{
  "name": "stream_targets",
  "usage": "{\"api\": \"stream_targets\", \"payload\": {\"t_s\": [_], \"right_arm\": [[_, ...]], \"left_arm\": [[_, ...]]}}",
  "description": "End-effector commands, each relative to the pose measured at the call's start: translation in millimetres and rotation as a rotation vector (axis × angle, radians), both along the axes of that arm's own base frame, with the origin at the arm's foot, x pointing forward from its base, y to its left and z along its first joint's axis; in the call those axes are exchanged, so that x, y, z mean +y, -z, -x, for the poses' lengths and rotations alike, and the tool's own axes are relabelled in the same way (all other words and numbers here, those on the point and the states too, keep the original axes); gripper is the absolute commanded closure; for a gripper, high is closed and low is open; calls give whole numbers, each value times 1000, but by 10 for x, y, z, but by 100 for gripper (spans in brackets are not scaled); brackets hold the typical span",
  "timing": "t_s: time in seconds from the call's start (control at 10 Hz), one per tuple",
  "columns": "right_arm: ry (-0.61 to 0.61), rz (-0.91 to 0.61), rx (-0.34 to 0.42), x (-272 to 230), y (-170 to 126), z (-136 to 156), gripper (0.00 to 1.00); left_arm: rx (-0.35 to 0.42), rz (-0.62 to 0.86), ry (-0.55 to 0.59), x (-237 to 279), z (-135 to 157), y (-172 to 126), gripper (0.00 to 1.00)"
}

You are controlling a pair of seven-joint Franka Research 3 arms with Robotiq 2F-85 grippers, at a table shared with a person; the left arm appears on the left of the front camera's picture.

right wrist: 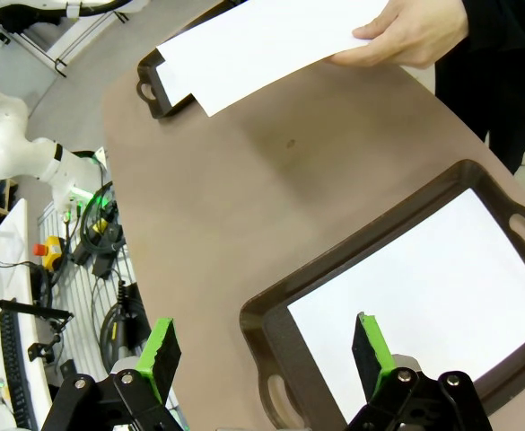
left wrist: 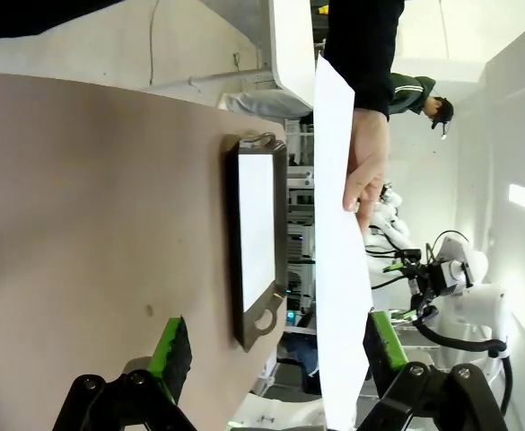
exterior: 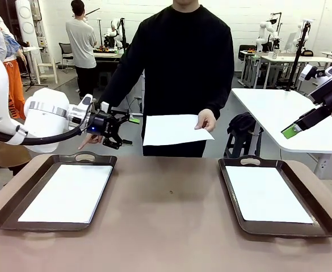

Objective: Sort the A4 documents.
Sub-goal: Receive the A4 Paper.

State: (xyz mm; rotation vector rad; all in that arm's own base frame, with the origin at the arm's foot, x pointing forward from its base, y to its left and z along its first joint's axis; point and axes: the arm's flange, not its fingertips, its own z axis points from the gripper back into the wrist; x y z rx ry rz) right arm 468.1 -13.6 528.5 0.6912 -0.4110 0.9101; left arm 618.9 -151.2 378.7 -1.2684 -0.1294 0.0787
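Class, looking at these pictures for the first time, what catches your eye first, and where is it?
A person's hand holds a white sheet out over the table's far edge. The left gripper, open, waits beside it. A dark tray on the left and another tray on the right each hold paper.

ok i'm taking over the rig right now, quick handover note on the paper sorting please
Left gripper: jaws open, empty, raised near the left edge of the sheet the person is offering.
Right gripper: jaws open, empty, raised above the right tray.
Person's hand holds one A4 sheet out above the table's far edge.
Done: one sheet lies in the left tray, one sheet in the right tray.
Left: take the offered sheet and place it in a tray.
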Motion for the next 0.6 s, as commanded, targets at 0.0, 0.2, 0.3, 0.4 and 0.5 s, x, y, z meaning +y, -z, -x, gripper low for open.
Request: {"api": "stream_targets", "payload": {"t_s": [0.0,0.2,0.3,0.4,0.5], "right_arm": [[2,2,-2,7,4,-9,0],[2,2,-2,7,4,-9,0],[2,2,-2,7,4,-9,0],[2,2,-2,7,4,-9,0],[2,2,-2,7,4,-9,0]], "left_arm": [[39,65,-10,-80,-91,-71,0],[88,98,35,-307,-83,1,0],[105,115,44,-388,-82,35,0],[115,148,63,-464,-88,56,0],[138,164,66,-533,-88,91,0]]}}
